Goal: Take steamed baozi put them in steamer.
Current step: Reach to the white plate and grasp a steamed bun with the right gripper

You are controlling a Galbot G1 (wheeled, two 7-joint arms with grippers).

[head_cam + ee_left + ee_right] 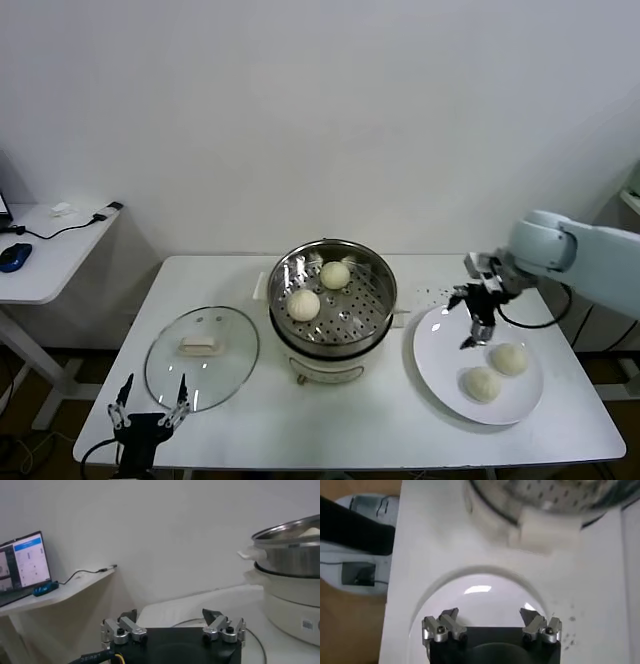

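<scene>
Head view runs from a side desk at far left to the white table (250, 420), where the left gripper (150, 398) hangs low off the front-left corner, fingers spread and holding nothing; it looks parked, out of the way of the work. Just beside it on the table lies the glass lid (201, 357), flat and well clear of the pot, presumably set aside so the opening stays free. At the table's middle stands the steamer (331, 312), uncovered, with two steamed baozi (304, 304) sitting apart on its perforated tray, one nearer the front-left, one toward the back. To the right lies the white plate (440, 380), carrying the other two buns close together near its right side. The right gripper (477, 318) hovers over the plate's upper-left part, pointing down, near the closer bun yet not touching it. Its wrist view shows the fingers apart and empty above bare plate, so it seems poised to reach the third bun.
</scene>
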